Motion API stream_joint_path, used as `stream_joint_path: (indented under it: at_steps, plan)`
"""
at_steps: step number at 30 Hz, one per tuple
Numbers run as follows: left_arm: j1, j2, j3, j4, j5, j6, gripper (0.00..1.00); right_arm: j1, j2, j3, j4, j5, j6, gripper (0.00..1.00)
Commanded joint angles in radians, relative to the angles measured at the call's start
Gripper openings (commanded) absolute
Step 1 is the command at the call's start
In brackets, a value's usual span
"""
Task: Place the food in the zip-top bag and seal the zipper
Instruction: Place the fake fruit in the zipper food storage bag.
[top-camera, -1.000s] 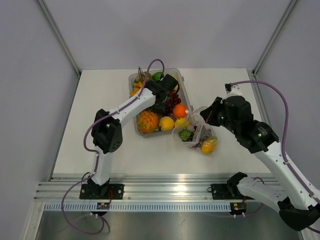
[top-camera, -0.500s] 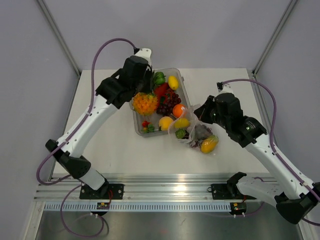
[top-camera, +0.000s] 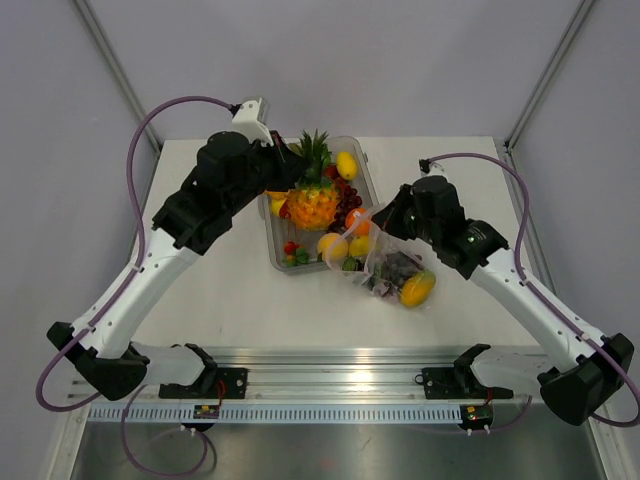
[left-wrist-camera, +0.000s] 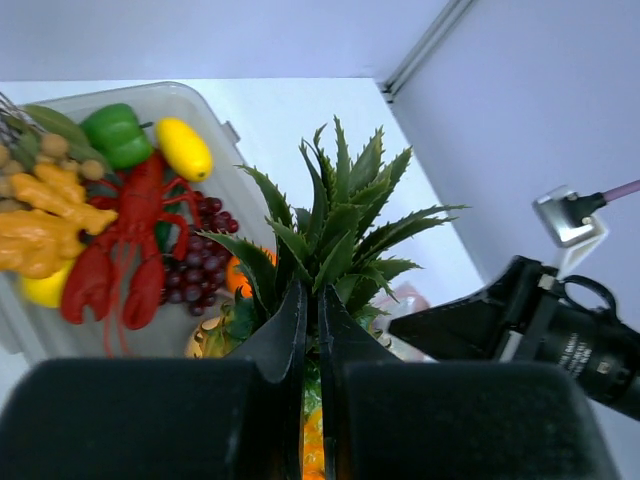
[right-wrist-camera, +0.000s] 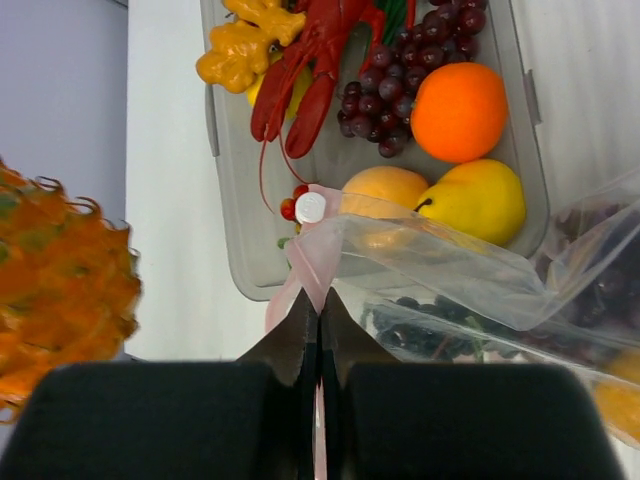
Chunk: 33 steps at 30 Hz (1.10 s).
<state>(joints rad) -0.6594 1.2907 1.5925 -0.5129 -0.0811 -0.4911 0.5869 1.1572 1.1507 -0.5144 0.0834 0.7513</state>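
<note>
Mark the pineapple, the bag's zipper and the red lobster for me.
pineapple (top-camera: 312, 205): top external view, on its orange body.
zipper (right-wrist-camera: 308, 258): right wrist view, midway along the visible pink strip.
red lobster (left-wrist-camera: 128, 245): left wrist view, on its back.

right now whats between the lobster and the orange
Purple grapes lie between the lobster and the orange; the right wrist view shows it most clearly.

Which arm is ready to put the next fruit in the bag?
Left. The left gripper holds the pineapple above the tray; the right gripper is pinching the bag's edge.
</note>
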Motion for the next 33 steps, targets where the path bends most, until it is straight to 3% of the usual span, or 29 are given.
stream_joint_path:
  at_steps: [1, 11, 21, 33]
  plan:
    - [0.004, -0.034, -0.058, 0.195, 0.050, -0.122, 0.00, -0.001, 0.009, 0.049, 0.099, -0.031, 0.074, 0.00]
    - [0.003, -0.076, -0.256, 0.439, 0.075, -0.308, 0.00, -0.001, 0.036, 0.101, 0.178, -0.074, 0.108, 0.00]
    - [0.003, -0.102, -0.394, 0.530, 0.075, -0.434, 0.00, -0.001, 0.027, 0.106, 0.221, -0.071, 0.120, 0.00]
    - [0.004, -0.237, -0.459, 0.539, -0.003, -0.426, 0.00, -0.001, 0.068, 0.115, 0.218, -0.048, 0.122, 0.00]
